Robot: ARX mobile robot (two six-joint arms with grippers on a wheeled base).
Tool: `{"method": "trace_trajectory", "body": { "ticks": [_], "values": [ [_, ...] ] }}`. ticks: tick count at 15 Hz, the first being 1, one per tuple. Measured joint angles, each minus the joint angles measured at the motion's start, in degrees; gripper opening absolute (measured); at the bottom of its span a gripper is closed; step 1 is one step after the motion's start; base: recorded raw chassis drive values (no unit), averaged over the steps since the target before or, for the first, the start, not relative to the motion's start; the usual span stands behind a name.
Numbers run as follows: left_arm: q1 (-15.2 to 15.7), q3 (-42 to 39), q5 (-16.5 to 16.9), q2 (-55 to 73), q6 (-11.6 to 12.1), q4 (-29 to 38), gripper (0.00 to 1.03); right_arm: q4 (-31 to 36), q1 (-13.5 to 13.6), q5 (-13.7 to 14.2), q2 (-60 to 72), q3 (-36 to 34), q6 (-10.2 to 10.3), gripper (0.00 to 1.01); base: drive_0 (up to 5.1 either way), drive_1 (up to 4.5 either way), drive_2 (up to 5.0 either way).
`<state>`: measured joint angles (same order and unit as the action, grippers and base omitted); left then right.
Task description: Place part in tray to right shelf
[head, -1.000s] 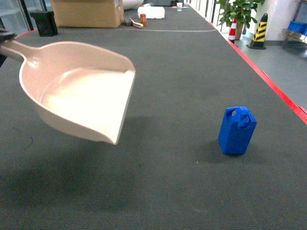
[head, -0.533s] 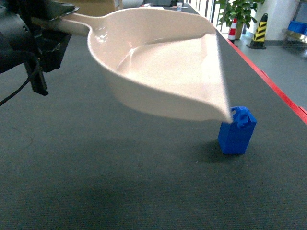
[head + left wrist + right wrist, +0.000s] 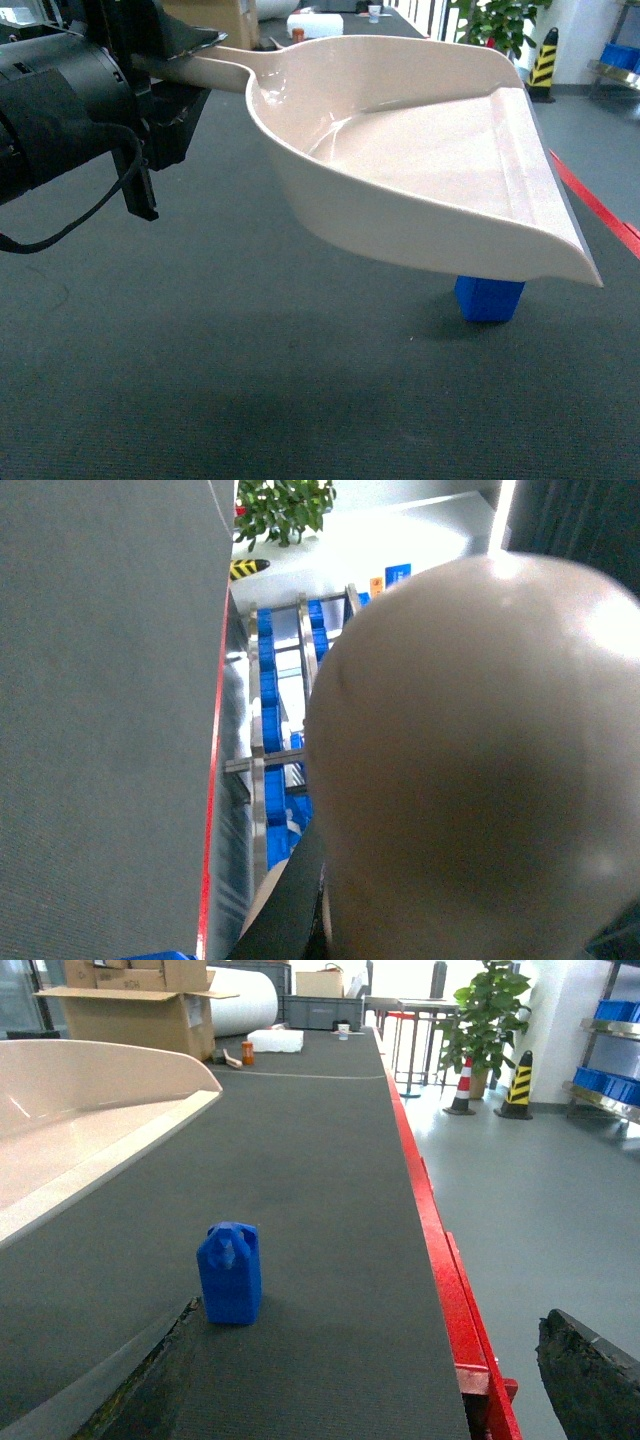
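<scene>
Swung rightward over the part (image 3: pixel 489 298), tray (image 3: pixel 430 160) gripped at its handle by left gripper (image 3: pixel 165 60), part not yet loaded, right gripper (image 3: pixel 380 1380) spread wide

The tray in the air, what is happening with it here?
The left gripper holds the tray by its handle, above the dark table. The tray is empty. The part stands upright on the table, below the tray's front edge in the head view. The right gripper's fingers are open, near the part.
</scene>
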<state>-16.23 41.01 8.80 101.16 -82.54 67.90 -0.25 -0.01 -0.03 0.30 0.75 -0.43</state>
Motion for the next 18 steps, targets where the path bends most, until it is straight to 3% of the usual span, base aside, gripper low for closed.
{"method": "trace_trajectory", "body": {
  "ticks": [2,3,4,5,7,10,12,15,18],
  "values": [
    [-0.2,0.0,0.2,0.0,0.0,0.3,0.18,0.0,0.0,0.0,0.0,0.0,0.0,0.98,0.0,0.0,0.0],
    [-0.3,0.0,0.3,0.0,0.0,0.2,0.18,-5.4,0.3,1.1,1.4,1.4,-1.8,0.98,0.0,0.0,0.0],
    [-0.5,0.0,0.3,0.0,0.0,0.2,0.17,-8.9,0.9,2.3,8.7,3.7,-5.2,0.98,0.0,0.0,0.0],
    [-0.5,0.0,0.4,0.0,0.0,0.3,0.17,-4.6,0.6,0.3,17.6,4.0,-8.5,0.98,0.0,0.0,0.0],
    [-0.3,0.0,0.2,0.0,0.0,0.2,0.17,8.5,-2.2,-5.3,34.4,5.8,-11.3,0.98,0.0,0.0,0.0],
    [-0.3,0.0,0.3,0.0,0.0,0.2,0.17,27.1,-2.3,-9.8,60.3,11.5,-14.6,0.98,0.0,0.0,0.0],
    [-0.3,0.0,0.3,0.0,0.0,0.2,0.17,35.1,0.1,-11.0,76.2,17.0,-15.8,0.98,0.0,0.0,0.0],
    [-0.3,0.0,0.3,0.0,0.0,0.2,0.17,37.3,4.0,-13.3,90.4,24.4,-14.5,0.98,0.0,0.0,0.0],
    [-0.3,0.0,0.3,0.0,0.0,0.2,0.17,38.0,7.8,-11.0,99.8,31.6,-13.0,0.98,0.0,0.0,0.0]
  ]
}}
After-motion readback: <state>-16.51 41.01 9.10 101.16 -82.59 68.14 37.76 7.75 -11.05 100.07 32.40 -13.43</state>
